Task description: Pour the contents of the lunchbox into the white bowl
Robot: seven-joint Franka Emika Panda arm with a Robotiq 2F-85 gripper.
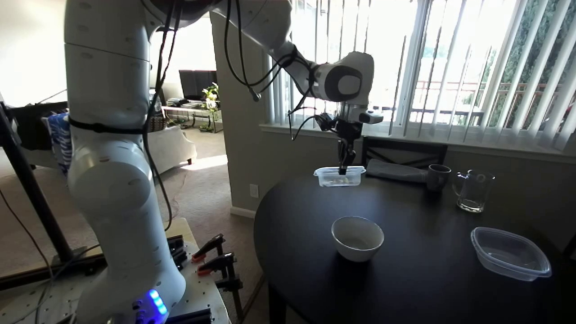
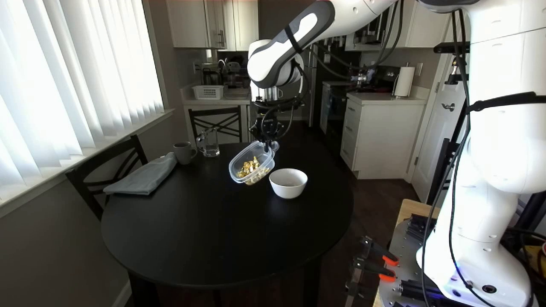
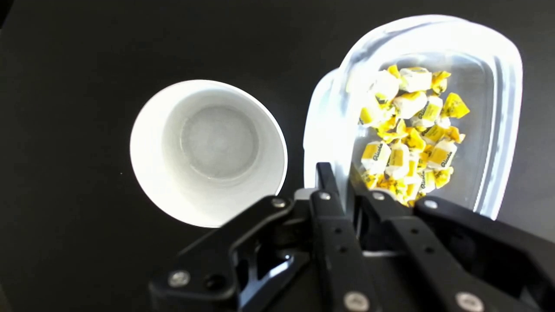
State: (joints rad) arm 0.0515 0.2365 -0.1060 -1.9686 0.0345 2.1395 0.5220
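Observation:
The lunchbox (image 1: 331,178) is a clear plastic container with yellow and white wrapped candies in it, well seen in the wrist view (image 3: 472,130). My gripper (image 1: 343,170) is shut on its rim and holds it above the table. In the wrist view the fingers (image 3: 342,177) stand on either side of the lunchbox wall. In an exterior view the lunchbox (image 2: 239,160) looks tilted, its open top facing that camera. The white bowl (image 1: 357,243) stands upright on the table, apart from the lunchbox. In the wrist view the bowl (image 3: 219,141) is empty and left of the lunchbox.
On the round black table (image 1: 306,252) stand a larger clear container (image 1: 513,254), a glass mug (image 1: 474,193) and a grey mug (image 1: 437,177). A folded grey cloth (image 2: 145,175) lies near the window-side chair (image 2: 115,160). The window and blinds are behind the table.

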